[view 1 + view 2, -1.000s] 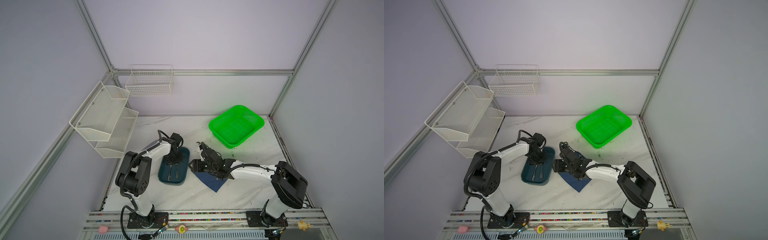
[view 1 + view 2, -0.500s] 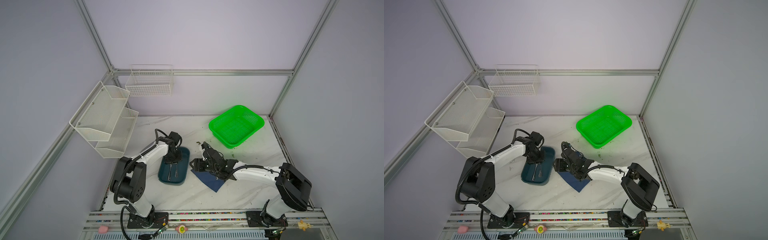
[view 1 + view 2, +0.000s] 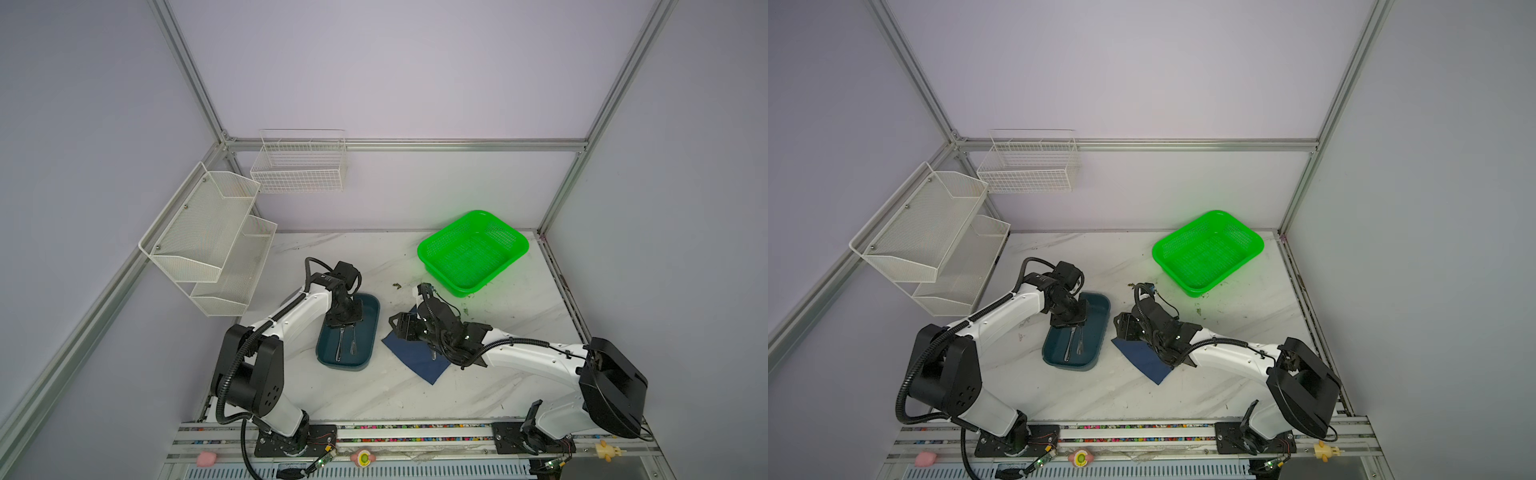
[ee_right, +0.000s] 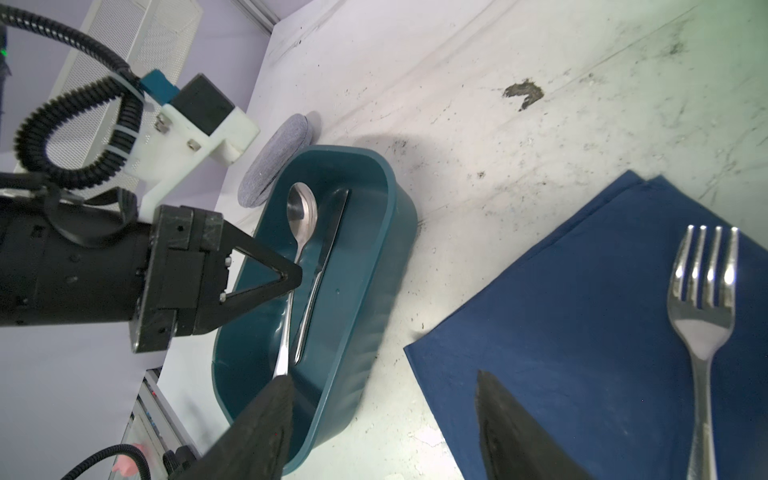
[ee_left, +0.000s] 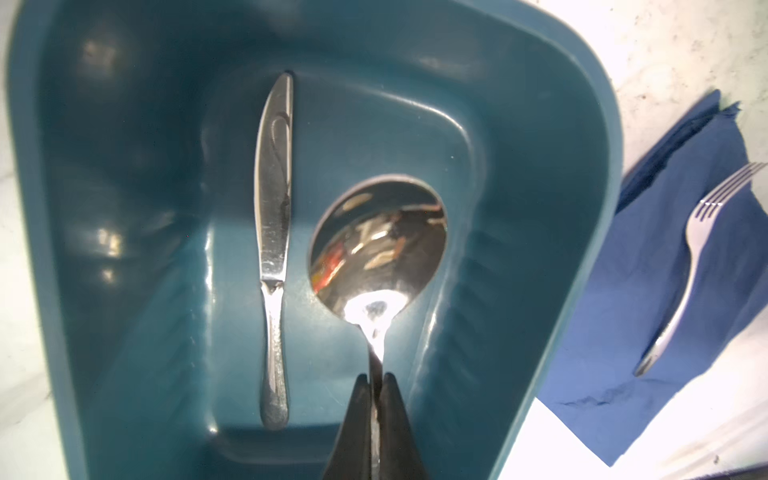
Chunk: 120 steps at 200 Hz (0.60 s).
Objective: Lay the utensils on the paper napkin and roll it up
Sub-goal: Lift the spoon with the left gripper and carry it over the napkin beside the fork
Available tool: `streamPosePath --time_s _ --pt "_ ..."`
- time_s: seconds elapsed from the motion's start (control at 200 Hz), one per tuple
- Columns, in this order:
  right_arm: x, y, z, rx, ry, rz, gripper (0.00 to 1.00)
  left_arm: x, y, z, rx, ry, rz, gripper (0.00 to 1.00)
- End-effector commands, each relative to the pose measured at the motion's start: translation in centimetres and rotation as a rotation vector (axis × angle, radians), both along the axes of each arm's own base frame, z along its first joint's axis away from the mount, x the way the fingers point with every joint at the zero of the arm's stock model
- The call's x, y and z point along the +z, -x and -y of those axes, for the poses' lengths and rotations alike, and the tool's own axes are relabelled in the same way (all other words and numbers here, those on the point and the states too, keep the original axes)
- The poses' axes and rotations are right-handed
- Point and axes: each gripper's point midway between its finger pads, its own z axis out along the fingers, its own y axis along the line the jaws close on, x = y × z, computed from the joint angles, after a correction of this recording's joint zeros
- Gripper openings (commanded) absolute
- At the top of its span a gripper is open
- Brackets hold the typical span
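Note:
The spoon is in the dark teal tray, and my left gripper is shut on its handle. The knife lies flat beside it on the tray floor. The fork rests on the navy paper napkin, to the right of the tray in both top views. My right gripper is open and empty. It hovers over the napkin's edge nearest the tray, apart from the fork. From the right wrist, the left gripper reaches into the tray.
A green basket stands at the back right of the table. White mesh shelves and a wire basket hang on the left and back walls. A grey rounded case lies just behind the tray.
The right gripper's jaws have opened a little wider over the napkin. The left arm's elbow has swung left, while its gripper stays shut on the spoon in the tray.

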Motion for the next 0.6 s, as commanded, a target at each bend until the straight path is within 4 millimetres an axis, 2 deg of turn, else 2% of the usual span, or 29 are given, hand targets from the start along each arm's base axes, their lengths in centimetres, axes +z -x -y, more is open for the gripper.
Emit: streamPosePath --time_s 0.0,0.285,0.515,0.54,0.595 --pt "-0.2 -0.6 1.3 -0.072 -0.01 -0.026 0.71 3.5 -0.8 2.1 -0.009 0.098 0.072 0.03" --pt "-1.2 -1.2 3.5 -0.133 -0.035 -0.096 0.7 5.5 -0.7 5.2 -0.049 0.154 0.107 0.04" --pt "-2.0 -1.6 5.4 -0.186 -0.042 -0.119 0.7 6.1 -0.5 8.8 -0.102 0.185 0.108 0.04" --pt "-1.1 -1.6 5.6 -0.186 -0.063 -0.106 0.7 6.1 -0.5 9.3 -0.111 0.19 0.109 0.04" --pt "-1.3 -1.6 6.0 -0.193 -0.063 -0.11 0.7 5.9 -0.6 10.3 -0.125 0.197 0.105 0.04"
